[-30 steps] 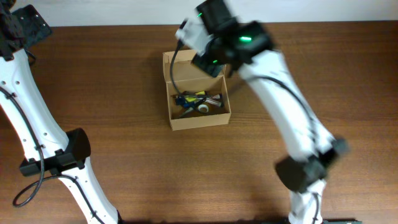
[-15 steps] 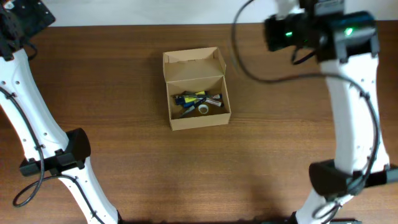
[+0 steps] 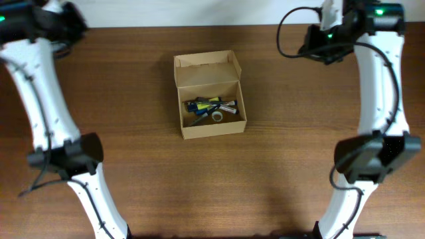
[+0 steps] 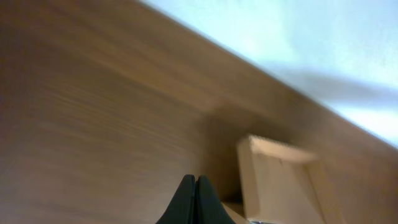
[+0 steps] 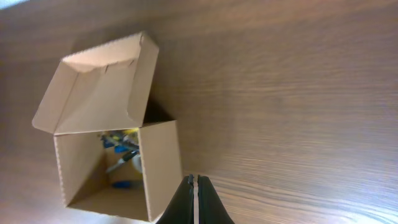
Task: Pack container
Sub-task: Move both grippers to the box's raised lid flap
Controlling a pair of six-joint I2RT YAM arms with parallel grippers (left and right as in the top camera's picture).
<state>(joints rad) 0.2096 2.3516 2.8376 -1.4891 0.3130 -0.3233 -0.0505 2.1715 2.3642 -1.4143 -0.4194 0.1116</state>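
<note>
The container (image 3: 210, 123), a tan cardboard box, stands open in the middle of the table with its flap lid (image 3: 206, 65) tilted back. Several markers (image 3: 211, 104) and a small roll (image 3: 217, 116) lie inside. My right gripper (image 5: 194, 182) is shut and empty, raised at the back right, well apart from the container (image 5: 158, 168). My left gripper (image 4: 195, 182) is also shut with nothing in it, high at the back left. In the left wrist view the container (image 4: 277, 177) shows blurred beyond the fingertips.
Brown wooden table (image 3: 133, 172) all around the box. A white wall (image 3: 166, 12) runs along the table's far edge. The arms' bases stand at the front left (image 3: 66, 159) and front right (image 3: 368, 156).
The right arm has swung from over the box to the back right and its jaws have closed. The left arm has shifted right at the back left corner, its jaws now shut.
</note>
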